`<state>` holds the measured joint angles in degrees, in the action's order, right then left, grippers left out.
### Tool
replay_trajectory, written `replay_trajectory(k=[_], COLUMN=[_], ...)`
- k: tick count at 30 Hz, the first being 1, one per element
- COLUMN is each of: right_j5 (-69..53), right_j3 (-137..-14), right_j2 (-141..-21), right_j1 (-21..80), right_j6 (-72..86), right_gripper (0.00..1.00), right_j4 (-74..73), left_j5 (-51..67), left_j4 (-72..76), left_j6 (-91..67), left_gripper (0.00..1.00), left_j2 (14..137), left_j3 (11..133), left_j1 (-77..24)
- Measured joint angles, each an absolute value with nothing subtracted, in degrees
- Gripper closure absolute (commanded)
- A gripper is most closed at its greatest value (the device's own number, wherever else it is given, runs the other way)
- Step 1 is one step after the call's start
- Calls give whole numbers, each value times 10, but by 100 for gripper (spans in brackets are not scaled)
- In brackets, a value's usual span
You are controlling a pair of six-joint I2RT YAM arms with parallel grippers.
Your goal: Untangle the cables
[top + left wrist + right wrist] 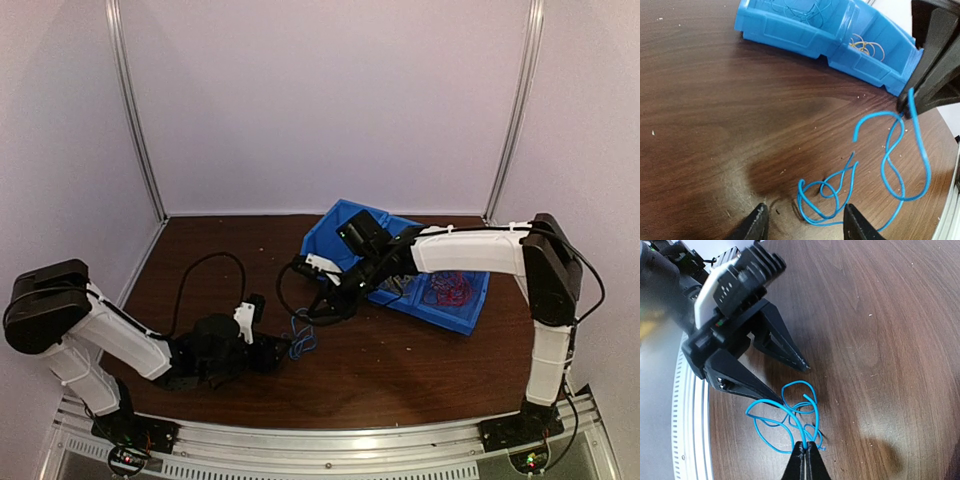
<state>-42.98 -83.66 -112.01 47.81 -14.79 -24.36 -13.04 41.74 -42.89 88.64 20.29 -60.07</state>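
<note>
Pinching a blue cable (880,114) between fingers that are pressed fully together, the right end effector (805,445) reaches from its side toward the middle of the dark wooden tabletop (400,370) and grips one strand of the wire near the top of its tangle. Below that grip the cable falls in several loose loops and crossings that lie on the wood, with a knot-like cluster of small loops at the end nearest the left arm. The left end effector (805,212) is low over the tabletop with its two fingers spread apart, and that cluster of small loops lies between and just ahead of its fingertips. In the right wrist view one left fingertip points at the outer loop of the cable, but whether it touches the wire cannot be told. The two end effectors face each other closely, with the cable between them. Behind the right end effector a blue bin (790,32) sits on the tabletop, divided into compartments. One compartment holds red cables (450,290), another holds yellow cables (867,47), and a third holds more thin blue wire.
</note>
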Motion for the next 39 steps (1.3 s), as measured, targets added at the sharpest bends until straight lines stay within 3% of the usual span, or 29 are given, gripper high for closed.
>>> replay_trajectory(k=[3,9,13,24,32,36,39], right_j5=[-430,-430,-430,-438,-448,-453,-457], right_j3=[-836,-836,-844,-953,-1026,-1083,-1100], right_j2=[-1112,-1103,-1089,-995,-997,-997,-997], right_j1=[478,478,478,472,471,468,467], right_j6=[-148,-147,-150,-150,-151,-151,-151], right_gripper=[100,100,100,100,100,100,100], right_j4=[-243,-242,-260,-291,-336,-346,-346], left_j5=[-117,-100,-99,-100,-104,-107,-116], left_j4=[442,485,520,581,600,616,662], left_j6=[-432,-432,-433,-439,-447,-443,-436], left_gripper=[55,88,100,100,100,65,55], left_j2=[916,953,960,971,970,966,958], left_j3=[204,214,213,183,158,151,135], left_j1=[-601,-601,-600,-596,-595,-596,-596])
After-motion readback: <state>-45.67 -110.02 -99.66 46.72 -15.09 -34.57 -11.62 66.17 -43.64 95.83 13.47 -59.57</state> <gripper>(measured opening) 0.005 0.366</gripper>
